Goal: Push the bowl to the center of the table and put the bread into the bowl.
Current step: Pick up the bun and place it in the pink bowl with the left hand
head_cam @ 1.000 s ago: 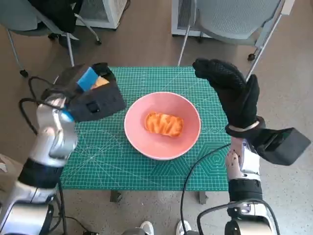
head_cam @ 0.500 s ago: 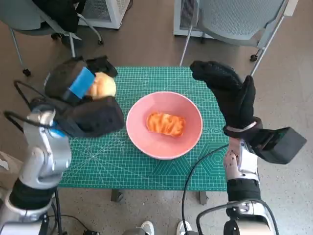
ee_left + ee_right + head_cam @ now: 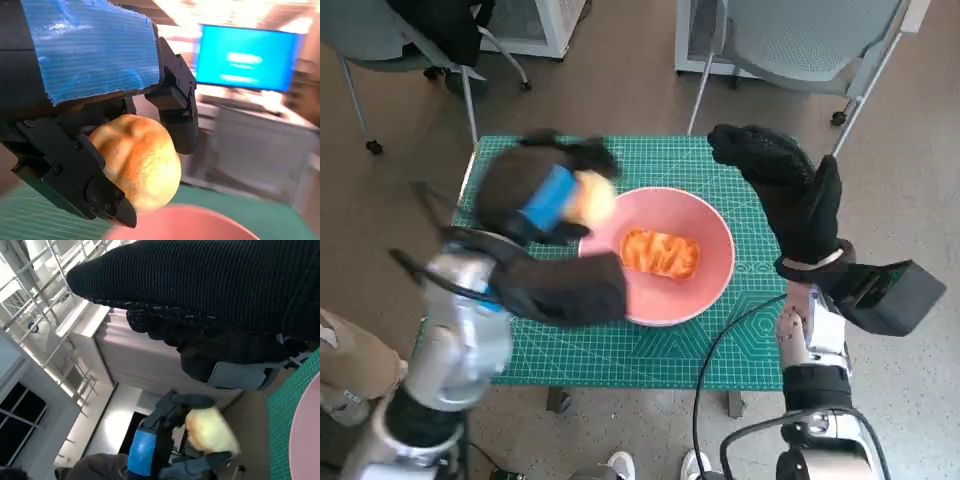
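A pink bowl (image 3: 705,270) sits near the middle of the green mat (image 3: 740,350), and an orange-brown piece of bread (image 3: 658,253) lies inside it. My left hand (image 3: 545,195) holds a pale round bun (image 3: 591,199) above the bowl's left rim. In the left wrist view the bun (image 3: 140,167) is gripped between the black fingers (image 3: 177,107), with the bowl's rim (image 3: 200,227) just below. My right hand (image 3: 790,195) is raised over the mat's right side, fingers apart, holding nothing. The right wrist view shows the left hand (image 3: 165,450) with the bun (image 3: 210,432).
Chairs stand beyond the table's far edge: one at the back right (image 3: 800,45), one at the back left (image 3: 390,40). A cable (image 3: 720,350) loops over the mat's front right. A blue screen (image 3: 247,57) glows in the left wrist view.
My left hand has carried the bun to the right, from the mat's left side to just over the bowl's left rim. The right hand has stayed in place.
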